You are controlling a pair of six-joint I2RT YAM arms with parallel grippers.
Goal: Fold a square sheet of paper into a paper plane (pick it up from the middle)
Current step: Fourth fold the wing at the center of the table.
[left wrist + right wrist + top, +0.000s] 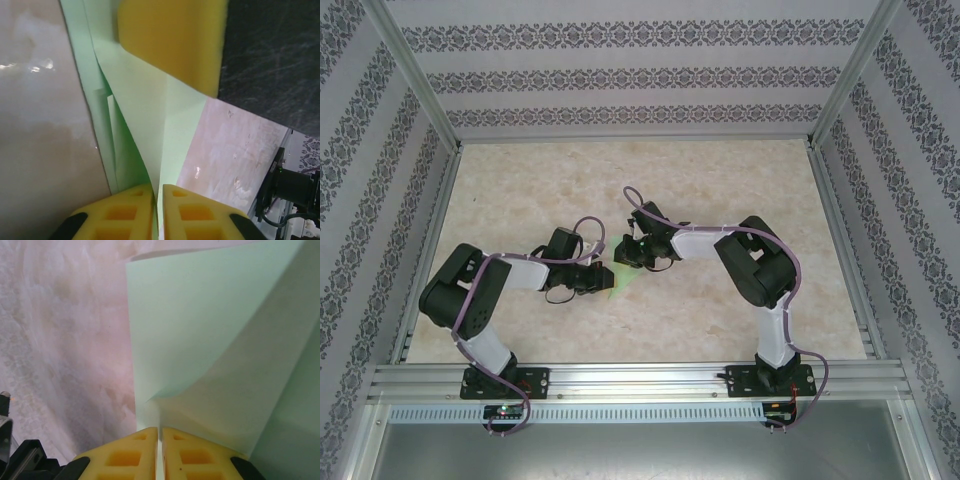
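Two grippers meet over one small sheet of paper near the middle of the table (pixel 720 180) in my overhead view. The left gripper (pixel 592 280) comes in from the left of the frame and the right gripper (pixel 630 255) from the upper right. The pale green sheet of paper (pixel 620 283) shows as a sliver between and just below them. I judge that they crowd in like this so one can pin the sheet while the other works a crease.

On the left wrist view, the left gripper (pixel 157 187) sits at the bottom of the frame, clenched on the sheet of paper (pixel 150 115). A raised crease runs straight down into the thin slit between its fingers. Layered flaps lie to the left of that crease, so I take the sheet as part-folded. At the top, a yellow pad (pixel 170 40) of the right gripper presses on the paper's far end, probably to steady it against the table (pixel 40 100).

On the right wrist view, the right gripper (pixel 160 430) is also clenched on the sheet of paper (pixel 200 330), its edge caught in the slit. One flap lifts and curls over toward the right of the frame, clear of the table (pixel 65 340). I read that as a fold in progress, not yet pressed flat.
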